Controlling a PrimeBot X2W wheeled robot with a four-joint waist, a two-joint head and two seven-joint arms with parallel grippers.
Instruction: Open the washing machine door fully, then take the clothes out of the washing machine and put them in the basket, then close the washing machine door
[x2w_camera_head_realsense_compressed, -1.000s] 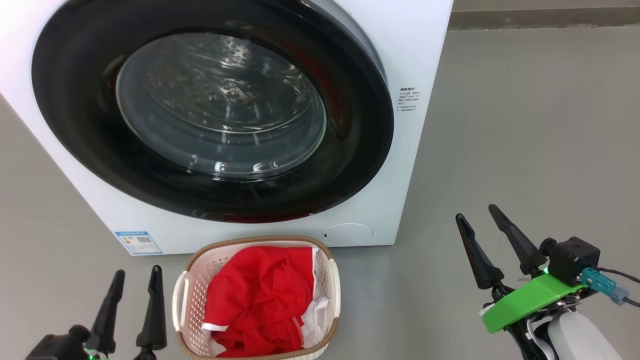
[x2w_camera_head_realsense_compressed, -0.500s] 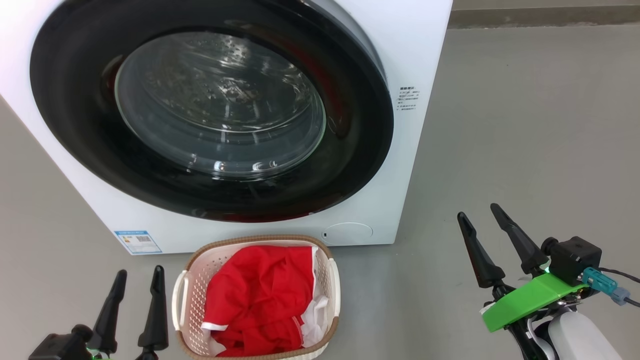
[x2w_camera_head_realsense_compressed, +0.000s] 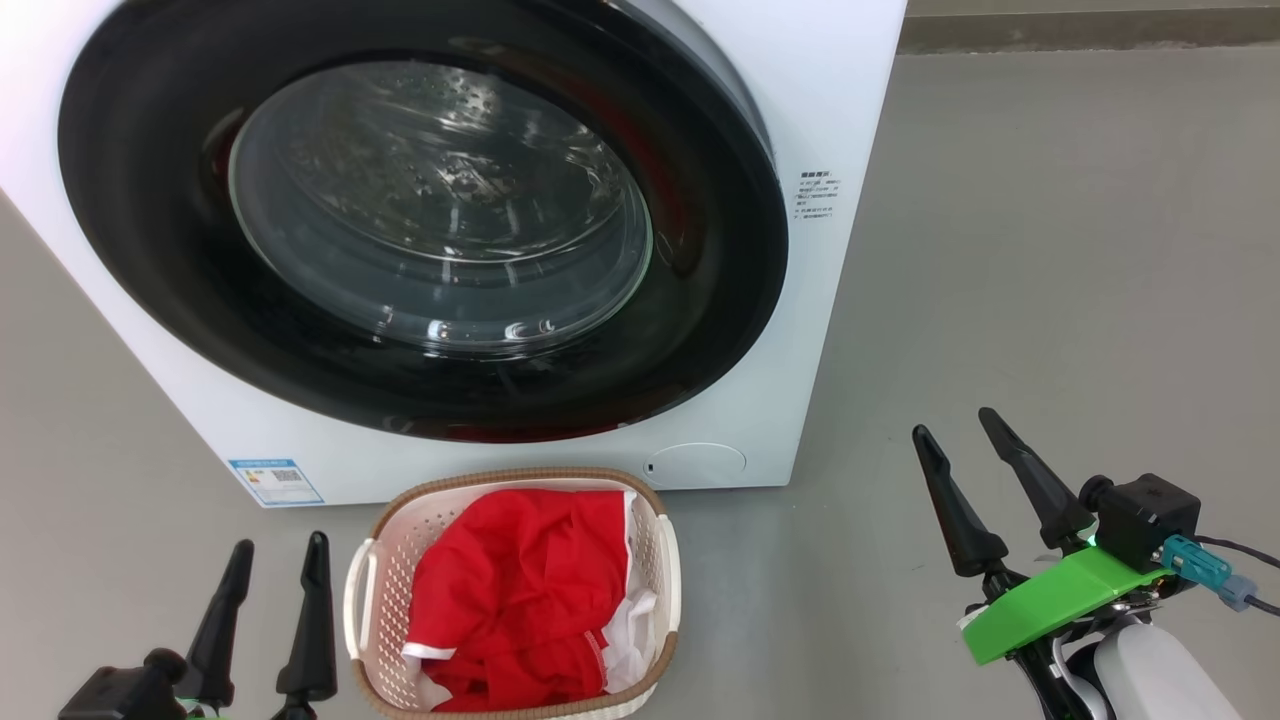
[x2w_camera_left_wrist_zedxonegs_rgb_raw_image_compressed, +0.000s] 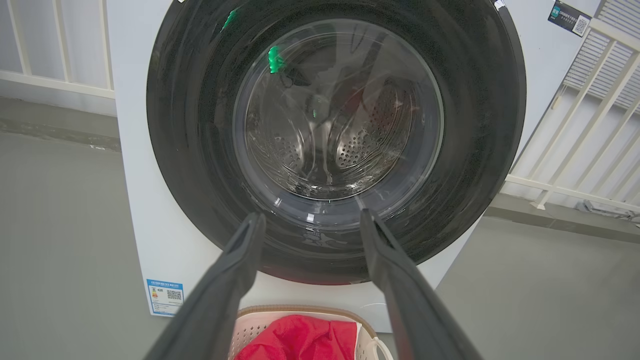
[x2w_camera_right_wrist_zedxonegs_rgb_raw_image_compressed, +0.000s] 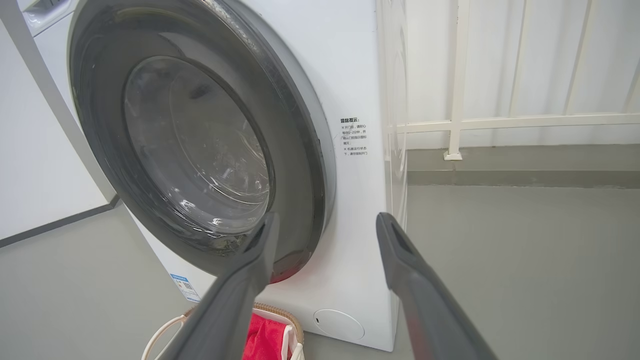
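Observation:
The white washing machine (x2w_camera_head_realsense_compressed: 830, 110) stands ahead with its round black door (x2w_camera_head_realsense_compressed: 700, 330) shut flat against the front; the steel drum shows through the glass. On the floor before it sits the cream basket (x2w_camera_head_realsense_compressed: 668, 580) holding the red clothes (x2w_camera_head_realsense_compressed: 520, 590). My left gripper (x2w_camera_head_realsense_compressed: 280, 545) is open just left of the basket, holding nothing. My right gripper (x2w_camera_head_realsense_compressed: 950, 420) is open over the floor to the machine's right, also holding nothing. In the left wrist view the door (x2w_camera_left_wrist_zedxonegs_rgb_raw_image_compressed: 475, 125) and the clothes (x2w_camera_left_wrist_zedxonegs_rgb_raw_image_compressed: 300, 340) lie ahead of the open gripper (x2w_camera_left_wrist_zedxonegs_rgb_raw_image_compressed: 310, 217). The right wrist view shows the door (x2w_camera_right_wrist_zedxonegs_rgb_raw_image_compressed: 300, 165) past its open gripper (x2w_camera_right_wrist_zedxonegs_rgb_raw_image_compressed: 325, 220).
Grey floor (x2w_camera_head_realsense_compressed: 1050, 250) spreads to the right of the machine. A white railing (x2w_camera_right_wrist_zedxonegs_rgb_raw_image_compressed: 500, 120) runs behind on that side. A blue label (x2w_camera_head_realsense_compressed: 275, 482) marks the machine's lower left corner and a round cap (x2w_camera_head_realsense_compressed: 695, 465) its lower right.
The picture has shifted very slightly. Neither gripper, the door nor the basket has visibly moved.

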